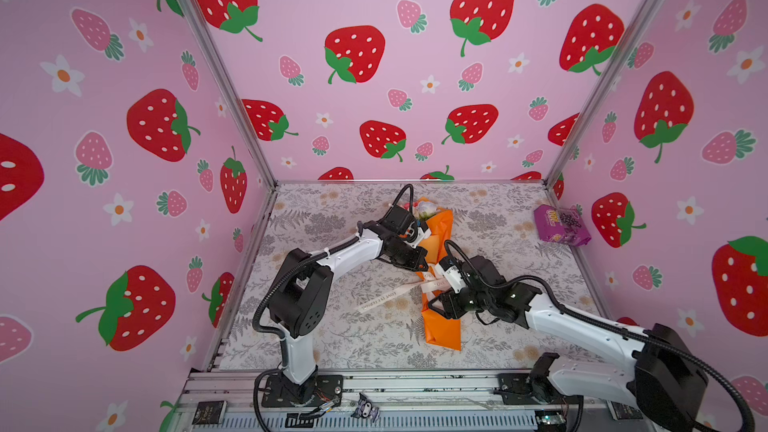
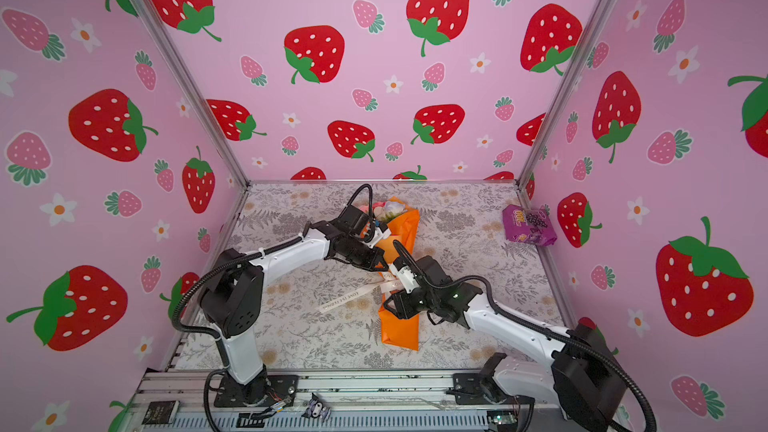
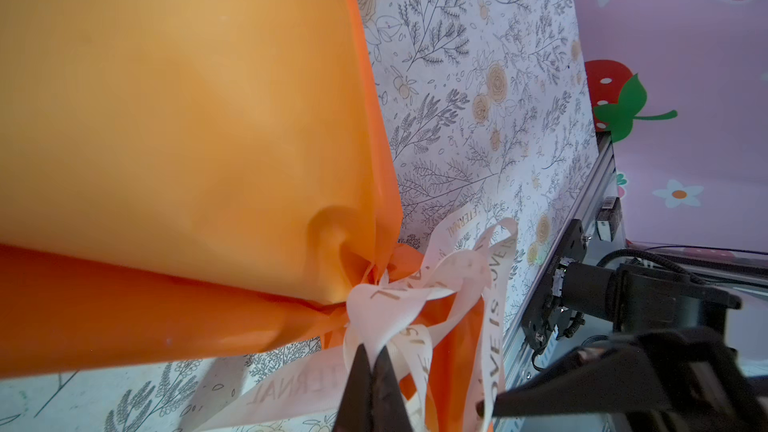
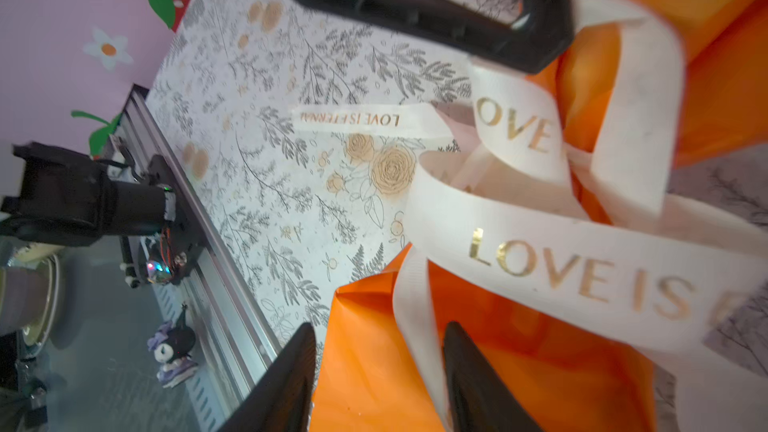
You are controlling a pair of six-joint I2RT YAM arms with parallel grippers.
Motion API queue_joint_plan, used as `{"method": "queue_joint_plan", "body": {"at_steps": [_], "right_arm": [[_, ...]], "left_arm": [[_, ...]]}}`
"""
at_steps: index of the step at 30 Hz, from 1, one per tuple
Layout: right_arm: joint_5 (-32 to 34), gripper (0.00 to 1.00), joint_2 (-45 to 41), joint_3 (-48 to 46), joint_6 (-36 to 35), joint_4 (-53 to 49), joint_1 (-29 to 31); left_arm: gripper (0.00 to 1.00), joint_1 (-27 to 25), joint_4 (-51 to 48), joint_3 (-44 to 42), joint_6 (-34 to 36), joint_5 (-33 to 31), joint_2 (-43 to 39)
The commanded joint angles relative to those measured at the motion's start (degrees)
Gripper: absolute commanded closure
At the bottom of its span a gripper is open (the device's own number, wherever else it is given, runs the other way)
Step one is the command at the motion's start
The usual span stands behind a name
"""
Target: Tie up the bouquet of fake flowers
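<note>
Aluminium rail [image 1: 415, 384], floral tabletop [image 1: 332, 209], strawberry walls [image 1: 395, 76], left gripper [image 3: 372, 351] pinching ribbon [image 3: 386, 313], right gripper [image 4: 380, 326] parted.

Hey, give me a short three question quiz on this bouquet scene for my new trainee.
1. True or false: the jaws of the right gripper stand apart.
2. The left gripper pinches: A purple packet, B cream ribbon, C a flower head?
3. Fill in: the ribbon on the bouquet reads LOVE IS ___.
Key: 1 true; 2 B; 3 ETERNAL.
</note>
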Motion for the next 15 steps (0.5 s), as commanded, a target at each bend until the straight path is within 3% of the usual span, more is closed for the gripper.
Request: {"method": "queue_joint_plan", "body": {"at_steps": [1, 4, 9, 15], "right_arm": [[2.1, 0.47, 1.4, 1.9, -2.9, -0.7, 0.3], [4.3, 0.51, 1.4, 2.0, -2.9, -1.6, 0.3], [8.1, 0.85, -0.3, 0.9, -1.4, -3.6, 0.2], [12.6, 0.96, -3.4, -0.2, 2.7, -5.6, -1.9]], "left_arm": [[1.00, 0.0, -0.9, 0.5, 0.5, 1.3, -1.4], [1.00, 0.0, -0.9, 0.5, 0.5, 1.6, -1.4], [1.00, 0.1, -1.7, 0.7, 1.0, 0.3, -1.9], [1.00, 1.3, -2.7, -0.7, 2.5, -4.7, -4.0]]}}
